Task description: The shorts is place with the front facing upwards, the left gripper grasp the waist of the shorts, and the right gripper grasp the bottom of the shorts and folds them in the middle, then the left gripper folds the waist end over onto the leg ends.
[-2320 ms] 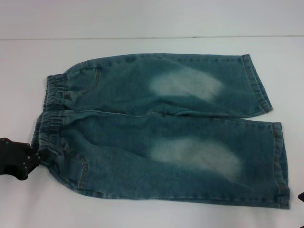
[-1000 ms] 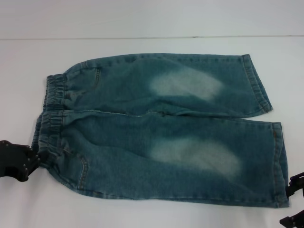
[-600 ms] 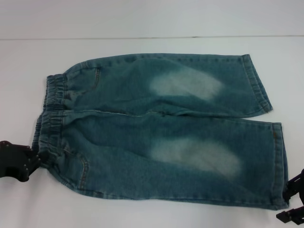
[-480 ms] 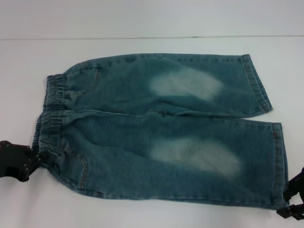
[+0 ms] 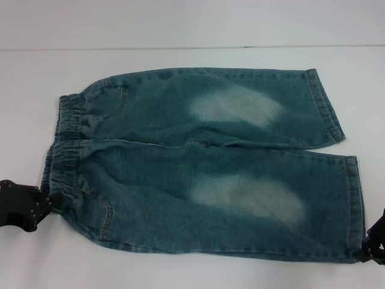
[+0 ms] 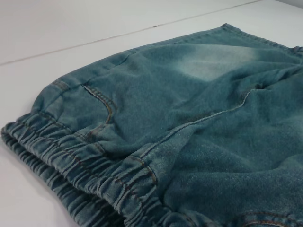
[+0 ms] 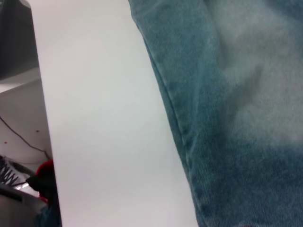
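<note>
Lying flat on the white table (image 5: pixel 180 36), blue-green faded denim shorts (image 5: pixel 204 168) are pinched at the ruched waist (image 5: pixel 63 156) by the black left gripper (image 5: pixel 42 201), while the black right gripper (image 5: pixel 372 248), grip indiscernible, has been brought against the near leg hem (image 5: pixel 355 208).

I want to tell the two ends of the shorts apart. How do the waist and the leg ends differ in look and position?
The waist is gathered and puckered; the leg ends are flat, straight stitched hems. The waist lies on the robot's left, by the left gripper; the leg ends lie on its right, by the right gripper. The waist is one band; the leg ends are two separate cuffs. Both are blue-green denim lying on the white table.
</note>
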